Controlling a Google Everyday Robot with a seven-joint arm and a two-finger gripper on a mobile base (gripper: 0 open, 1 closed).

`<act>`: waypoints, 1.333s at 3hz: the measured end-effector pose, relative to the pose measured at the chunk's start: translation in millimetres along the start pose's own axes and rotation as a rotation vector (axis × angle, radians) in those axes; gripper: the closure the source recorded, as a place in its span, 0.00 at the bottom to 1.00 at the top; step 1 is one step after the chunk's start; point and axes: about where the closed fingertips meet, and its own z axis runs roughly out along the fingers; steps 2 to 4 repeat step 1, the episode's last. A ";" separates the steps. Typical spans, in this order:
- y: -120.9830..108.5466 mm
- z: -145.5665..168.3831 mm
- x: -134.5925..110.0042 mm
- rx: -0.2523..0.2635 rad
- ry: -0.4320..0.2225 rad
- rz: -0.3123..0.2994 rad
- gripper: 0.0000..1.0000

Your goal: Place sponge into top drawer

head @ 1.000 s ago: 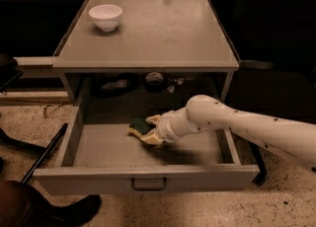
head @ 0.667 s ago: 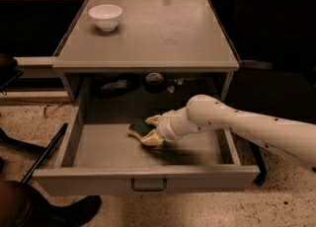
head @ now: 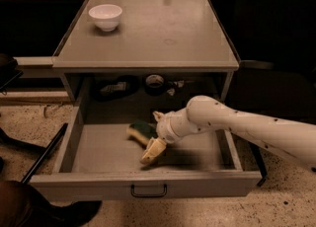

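Observation:
The top drawer [head: 148,184] is pulled wide open below the grey cabinet top. The sponge [head: 139,131], yellow foam with a dark green layer, lies on the drawer floor near the middle. My gripper [head: 152,137] reaches into the drawer from the right, just right of the sponge. Its fingers are spread open, one above the sponge's right end and one [head: 153,150] below it, and they do not clamp it.
A white bowl [head: 105,16] stands at the back left of the cabinet top [head: 163,33]. Dark items, including a roll of tape [head: 154,81], lie at the back of the drawer. The drawer's loop handle [head: 148,190] faces front. A dark chair stands at right.
The fingers have spread apart and let go of the sponge. It now rests on the drawer floor. The arm has hardly moved.

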 end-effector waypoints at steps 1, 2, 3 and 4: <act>0.0 0.0 0.0 0.000 0.000 0.000 0.00; 0.0 0.0 0.0 0.000 0.000 0.000 0.00; 0.0 0.0 0.0 0.000 0.000 0.000 0.00; 0.0 0.0 0.0 0.000 0.000 0.000 0.00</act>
